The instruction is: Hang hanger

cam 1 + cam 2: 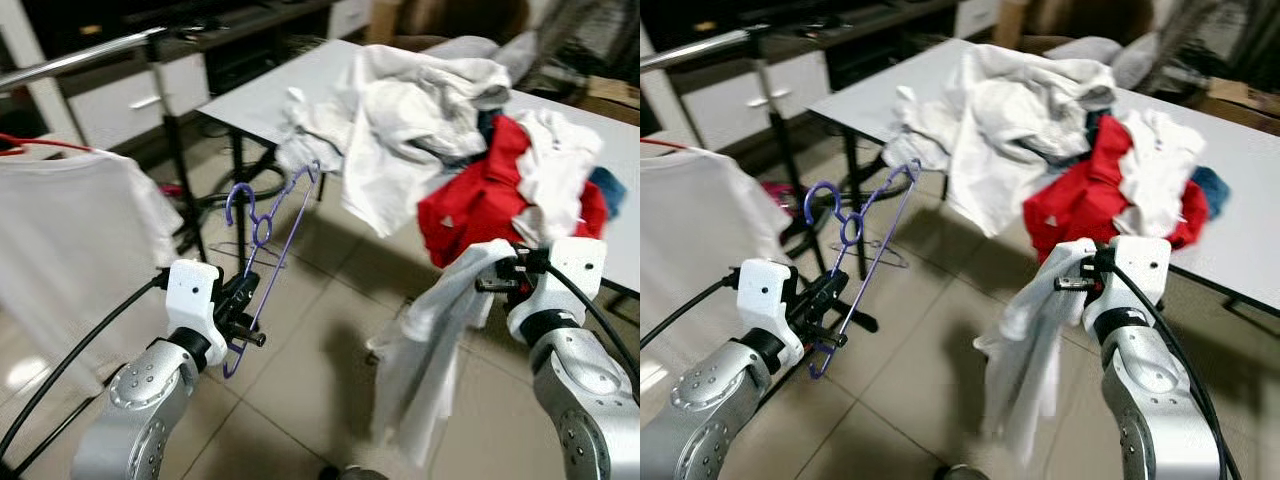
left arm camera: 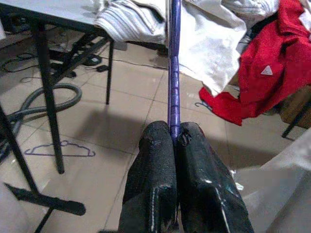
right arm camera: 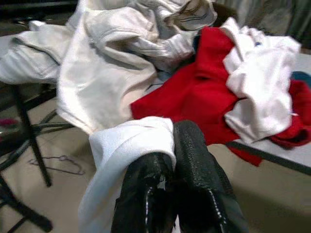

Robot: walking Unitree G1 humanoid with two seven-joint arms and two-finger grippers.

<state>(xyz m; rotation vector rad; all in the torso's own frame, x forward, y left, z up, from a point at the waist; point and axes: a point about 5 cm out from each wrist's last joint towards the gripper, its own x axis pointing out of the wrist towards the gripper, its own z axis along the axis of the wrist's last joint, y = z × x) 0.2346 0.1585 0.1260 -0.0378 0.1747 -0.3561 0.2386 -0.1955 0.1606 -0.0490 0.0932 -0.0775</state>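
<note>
Left hand (image 2: pixel 174 141): hanger (image 1: pixel 268 250) upright, hook uppermost

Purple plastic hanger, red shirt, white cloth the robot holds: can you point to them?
Purple plastic hanger (image 1: pixel 262 232): left eye view, on the loop below its hook.
Red shirt (image 1: pixel 470 205): left eye view, on its front fold.
White cloth (image 1: pixel 430 350): left eye view, on the hanging part.

We find no legible text, numbers or brand names. Only marking: small pale triangular patch on red garment (image 2: pixel 272 73), left wrist view; we cannot resolve any lettering. Remaining surfaces carry no readable labels.
</note>
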